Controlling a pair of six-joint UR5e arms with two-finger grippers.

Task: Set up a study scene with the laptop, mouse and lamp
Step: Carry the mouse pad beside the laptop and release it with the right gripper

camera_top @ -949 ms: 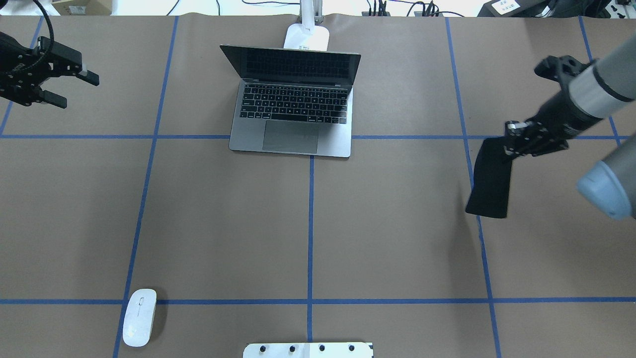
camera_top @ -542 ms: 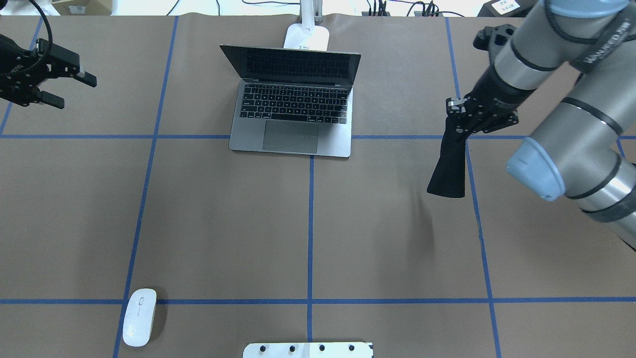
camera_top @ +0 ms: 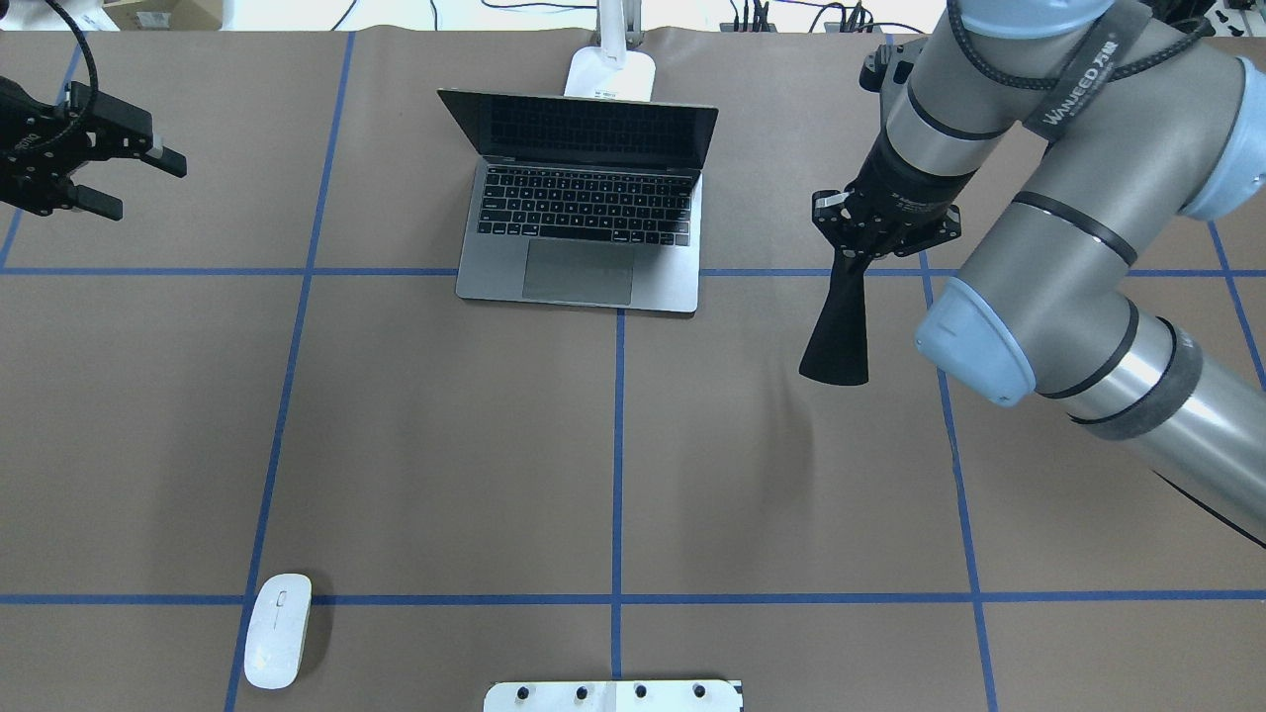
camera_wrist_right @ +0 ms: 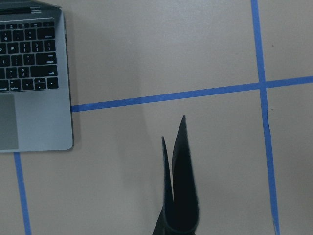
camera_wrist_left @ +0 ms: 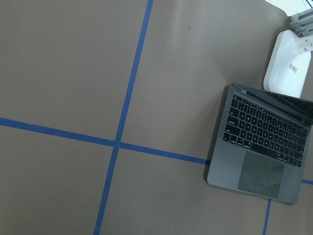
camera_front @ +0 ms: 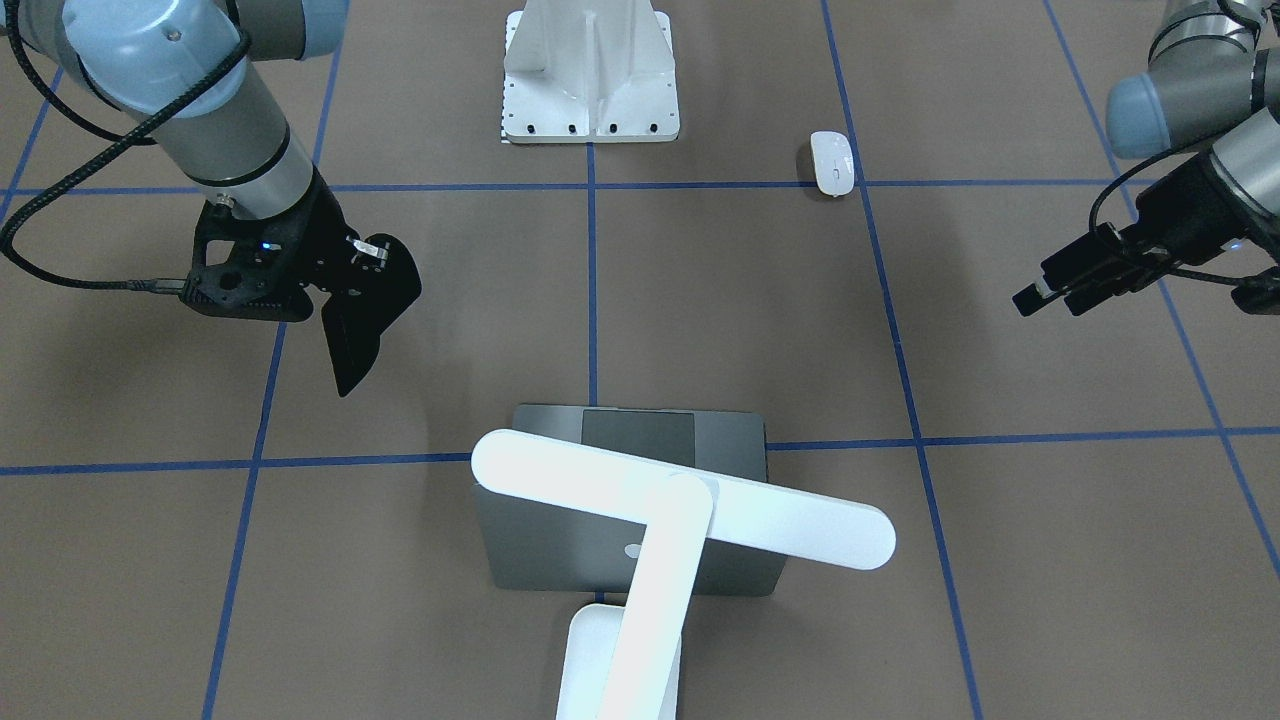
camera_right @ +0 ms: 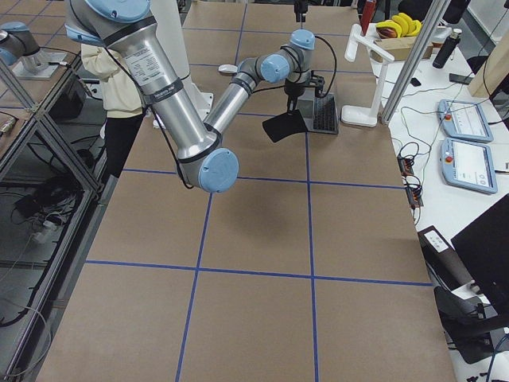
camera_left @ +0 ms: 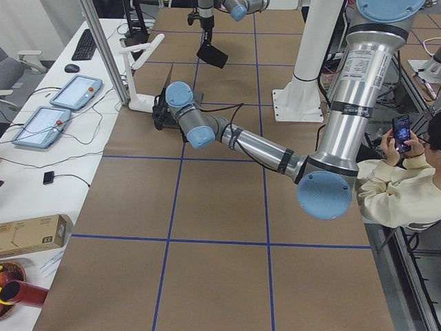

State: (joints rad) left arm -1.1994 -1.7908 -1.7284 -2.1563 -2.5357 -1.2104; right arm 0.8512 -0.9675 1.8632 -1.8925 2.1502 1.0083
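The laptop [camera_top: 584,213] stands open at the far centre of the table; it also shows in the left wrist view [camera_wrist_left: 264,142]. The white lamp [camera_front: 680,510] stands behind it with its bar head over the lid. The white mouse [camera_top: 277,630] lies near the front left edge. My right gripper [camera_top: 870,232] is shut on a flat black pad [camera_top: 839,336], which hangs bent below it above the table, to the right of the laptop. My left gripper [camera_top: 148,188] is open and empty at the far left.
A white ribbed pedestal [camera_front: 590,70] with a bolted base plate stands at the robot's edge of the table. Blue tape lines cross the brown table cover. An operator sits beside the table in the exterior left view [camera_left: 400,179].
My right arm has swung left with the black pad, from the right edge to just right of the laptop. My left gripper has drifted slightly left.
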